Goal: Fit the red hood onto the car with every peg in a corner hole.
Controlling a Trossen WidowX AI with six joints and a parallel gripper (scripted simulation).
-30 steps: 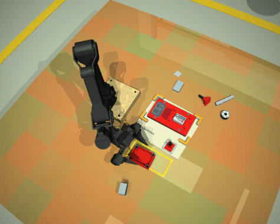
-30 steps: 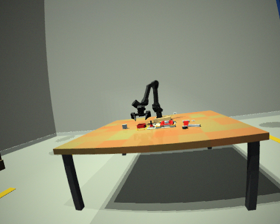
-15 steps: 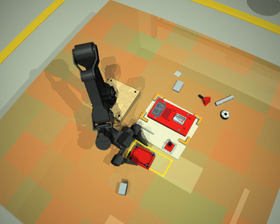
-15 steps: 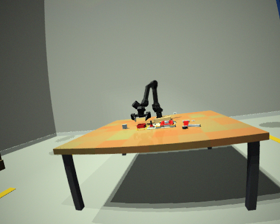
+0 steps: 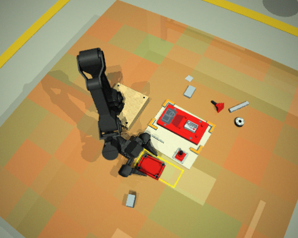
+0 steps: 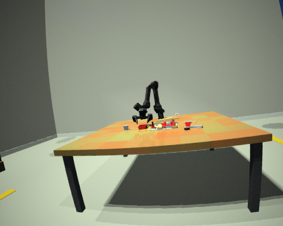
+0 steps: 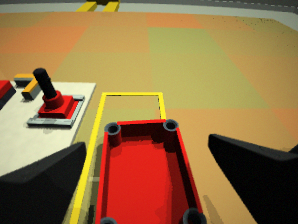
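Hood in my wrist view: near end cut off by the bottom edge, its two nearer corner bosses only partly shown.
Gripper fingers: bases run out of that view.
Pegs: too small for me to make out from outside.
Tabletop [image 5: 253, 169] [image 6: 169, 143]: bottom corners cropped from above.

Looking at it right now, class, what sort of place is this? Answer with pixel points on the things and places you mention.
Probably a robotics lab or workshop: a black robot arm [image 5: 96, 84] [image 6: 147, 96], a jig board [image 5: 175, 141] holding a toy car chassis [image 5: 182, 123], and yellow floor lines [image 5: 27, 34].
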